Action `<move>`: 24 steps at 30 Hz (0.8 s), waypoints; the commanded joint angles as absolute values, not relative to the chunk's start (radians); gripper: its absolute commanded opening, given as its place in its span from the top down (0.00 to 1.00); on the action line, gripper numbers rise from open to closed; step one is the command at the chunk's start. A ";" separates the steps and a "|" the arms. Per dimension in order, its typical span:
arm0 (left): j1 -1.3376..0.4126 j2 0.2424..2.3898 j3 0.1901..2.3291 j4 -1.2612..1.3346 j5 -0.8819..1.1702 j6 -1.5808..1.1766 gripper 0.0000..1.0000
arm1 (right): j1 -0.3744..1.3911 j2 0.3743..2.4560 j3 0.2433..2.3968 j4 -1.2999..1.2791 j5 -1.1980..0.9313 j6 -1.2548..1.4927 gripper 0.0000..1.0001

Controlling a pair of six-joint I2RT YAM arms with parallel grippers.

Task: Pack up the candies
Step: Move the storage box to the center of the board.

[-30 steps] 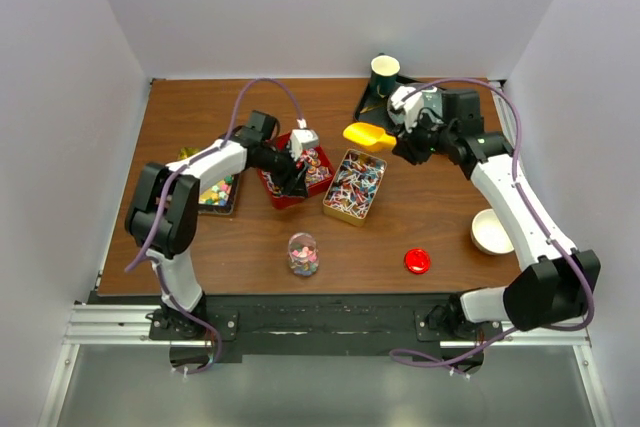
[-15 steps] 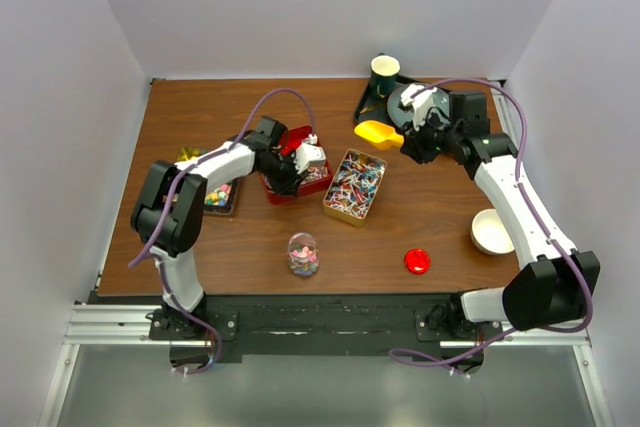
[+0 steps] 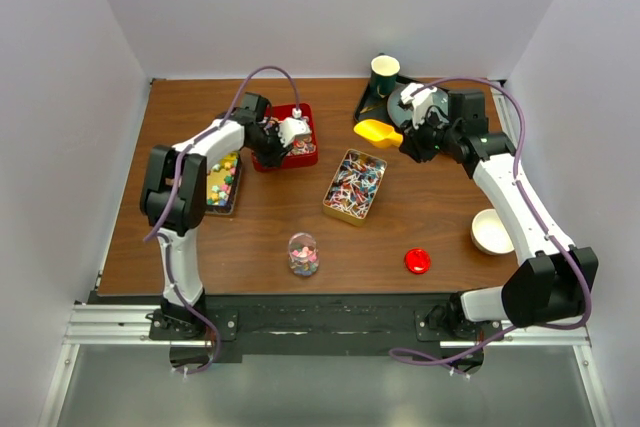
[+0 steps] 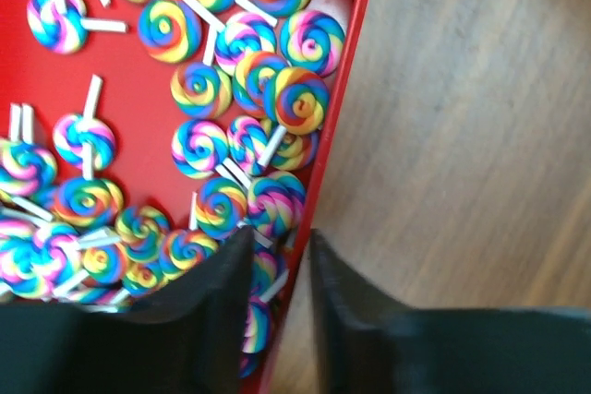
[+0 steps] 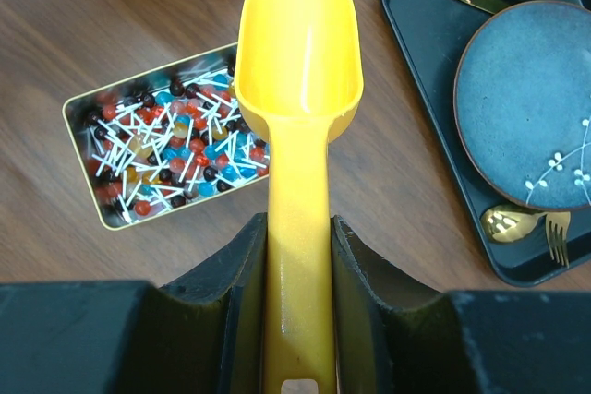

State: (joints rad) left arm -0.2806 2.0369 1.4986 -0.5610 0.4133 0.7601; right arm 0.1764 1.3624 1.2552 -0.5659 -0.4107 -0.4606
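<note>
Rainbow swirl lollipop candies point(image 4: 199, 89) fill a red tray point(image 3: 298, 135) at the back left of the table. My left gripper point(image 4: 282, 260) is opening around that tray's side wall point(image 4: 337, 108), one jaw inside among the lollipops and one outside over the wood. A gold tin point(image 3: 355, 185) holds small ball lollipops point(image 5: 166, 145). Star-like candies point(image 3: 220, 182) lie in a dark tray at the left. My right gripper point(image 5: 300, 256) is shut on the handle of an empty yellow scoop point(image 5: 300, 43), held above the table behind the tin. A small clear jar point(image 3: 303, 254) with candies stands near the front.
A red round lid point(image 3: 417, 261) lies front right, with a white bowl point(image 3: 492, 231) beyond it. At the back right, a black tray point(image 5: 420, 89) carries a blue plate point(image 5: 536, 108), gold cutlery and a green cup point(image 3: 385, 72).
My left gripper closed on the red tray's wall and carried the tray back and to the left, away from the gold tin. The right arm with the scoop shifted slightly to the right.
</note>
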 commanded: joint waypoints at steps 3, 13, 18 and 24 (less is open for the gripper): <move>-0.290 1.987 1.539 -0.564 0.440 0.684 0.45 | 0.176 1.351 1.266 -0.534 -0.410 -0.462 1.00; -0.377 1.776 1.414 -0.468 0.622 0.450 0.40 | 0.160 1.359 1.252 -0.496 -0.321 -0.408 1.00; -0.423 1.870 1.465 -0.500 0.735 0.417 0.53 | 0.158 1.371 1.290 -0.491 -0.282 -0.416 1.00; -0.483 1.904 1.442 -0.405 0.750 0.313 0.52 | 0.158 1.379 1.318 -0.503 -0.204 -0.410 1.00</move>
State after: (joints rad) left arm -0.4530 1.8984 1.4414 -0.4778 0.6895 0.3981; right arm 0.1612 1.3872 1.2701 -0.5465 -0.2718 -0.4263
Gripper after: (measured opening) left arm 0.477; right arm 0.302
